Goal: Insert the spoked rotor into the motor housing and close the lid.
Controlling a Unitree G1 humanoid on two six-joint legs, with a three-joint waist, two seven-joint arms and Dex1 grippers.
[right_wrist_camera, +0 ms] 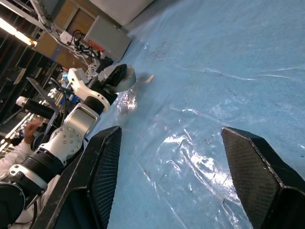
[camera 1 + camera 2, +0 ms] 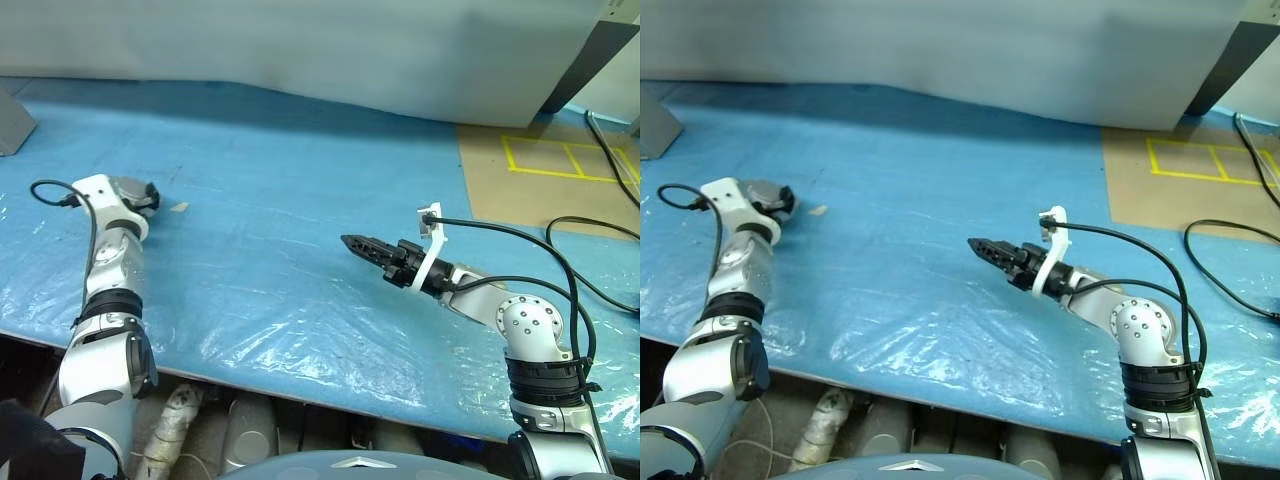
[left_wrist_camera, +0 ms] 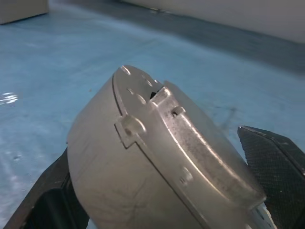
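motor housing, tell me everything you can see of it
The motor housing is a round, squat part of dull grey metal, scuffed, with a seam around its edge and small tabs and bumps on the lid face. It sits tilted between the left gripper's black fingers, at the table's left over the blue cover. Its windings are hidden.

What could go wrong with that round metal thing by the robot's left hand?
1. The motor housing sits tilted at the left gripper, so it might tip or roll away over the shiny blue sheet.
2. The right gripper is open, empty and far off, so it probably could not catch it.
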